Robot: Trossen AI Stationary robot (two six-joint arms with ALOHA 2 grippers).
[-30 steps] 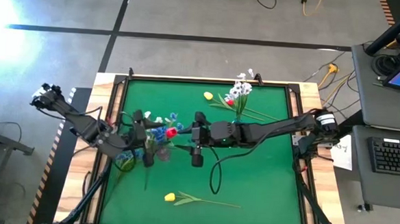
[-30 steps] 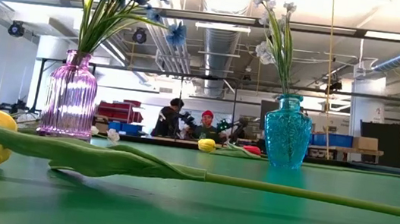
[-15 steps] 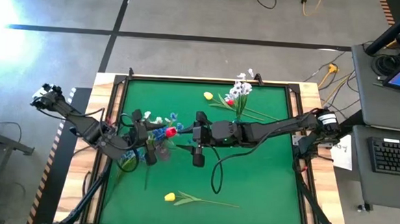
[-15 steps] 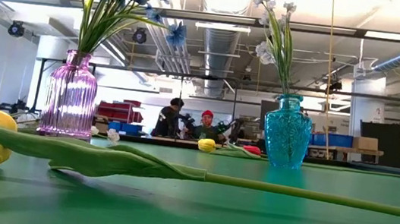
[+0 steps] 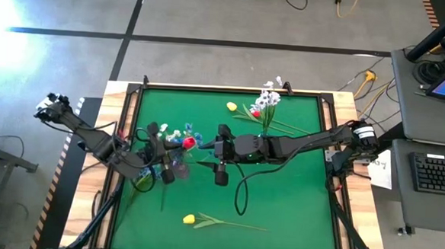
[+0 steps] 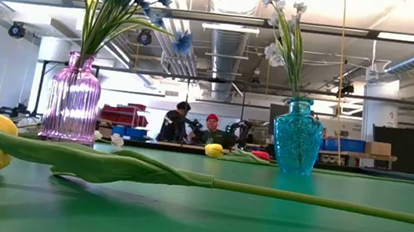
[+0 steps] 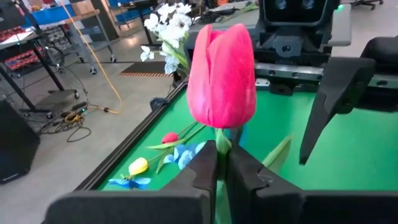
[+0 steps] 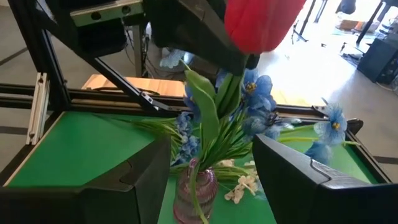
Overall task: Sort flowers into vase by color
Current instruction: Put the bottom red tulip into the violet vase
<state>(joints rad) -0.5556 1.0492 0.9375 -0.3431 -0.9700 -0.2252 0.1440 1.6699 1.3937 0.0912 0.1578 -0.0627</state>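
Note:
A red tulip [image 7: 221,74] stands upright above the pink vase [image 8: 196,196], which holds blue flowers [image 8: 258,93]. My left gripper [image 7: 222,168] is shut on the tulip's stem. My right gripper [image 8: 211,149] faces it from the table's right. It is open, its fingers apart, and it touches nothing. The tulip's lower stem is lost among the blue flowers' leaves. The teal vase [image 6: 297,135] at the far side holds white flowers [image 5: 269,100]. My left gripper pinches the red tulip's stem just under the bud [image 7: 222,144] between its two fingers [image 7: 202,168]. The fingers reach in about level from the table's left and lie across the stem. The bud stands upright above them, clear of the table.
A yellow tulip [image 5: 190,219] lies near the front edge. A yellow bud [image 5: 231,106] and a red bud [image 5: 256,113] lie by the teal vase. A small white cluster [image 5: 178,133] shows by the pink vase. People show in the room behind [image 6: 194,126].
The red bud has shifted slightly toward the table's far left. The blue blossoms in the pink vase have swayed and rearranged a little. Both arms have stayed in place.

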